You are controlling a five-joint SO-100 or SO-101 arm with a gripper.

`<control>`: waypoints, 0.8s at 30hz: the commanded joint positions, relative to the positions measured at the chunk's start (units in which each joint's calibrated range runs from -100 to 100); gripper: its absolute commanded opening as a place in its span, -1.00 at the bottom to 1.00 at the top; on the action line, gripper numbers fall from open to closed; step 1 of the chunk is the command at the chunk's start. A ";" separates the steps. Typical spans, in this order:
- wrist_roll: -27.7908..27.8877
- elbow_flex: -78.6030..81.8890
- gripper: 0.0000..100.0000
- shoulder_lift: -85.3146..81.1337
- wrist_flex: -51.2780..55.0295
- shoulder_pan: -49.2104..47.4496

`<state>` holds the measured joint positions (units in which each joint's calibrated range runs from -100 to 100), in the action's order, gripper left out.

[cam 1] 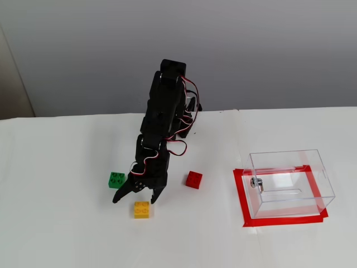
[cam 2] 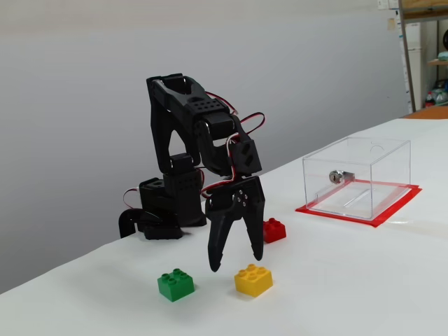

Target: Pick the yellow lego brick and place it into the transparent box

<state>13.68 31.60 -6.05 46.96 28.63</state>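
The yellow lego brick (cam 1: pixel 141 209) (cam 2: pixel 253 280) rests on the white table, studs up, untouched. My black gripper (cam 1: pixel 135 200) (cam 2: pixel 236 264) hangs open, fingertips pointing down, just behind and slightly above the brick, with nothing between its fingers. The transparent box (cam 1: pixel 290 181) (cam 2: pixel 357 178) stands empty on a frame of red tape, far to the right in both fixed views, with a small metal fitting on one wall.
A green brick (cam 1: pixel 117 180) (cam 2: pixel 176 285) lies left of the gripper and a red brick (cam 1: pixel 193 179) (cam 2: pixel 271 229) to its right. The arm's base (cam 2: pixel 164 206) stands at the back of the white table. Open tabletop lies between the bricks and the box.
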 commanded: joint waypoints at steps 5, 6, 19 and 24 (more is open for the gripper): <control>0.15 -2.21 -0.10 0.49 -0.05 0.91; 0.15 -2.39 -0.10 1.17 -0.22 0.91; -0.06 -8.72 -0.10 7.53 0.30 0.91; 0.10 -8.72 -0.10 9.57 0.30 0.91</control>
<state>13.68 24.89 3.42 46.96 29.06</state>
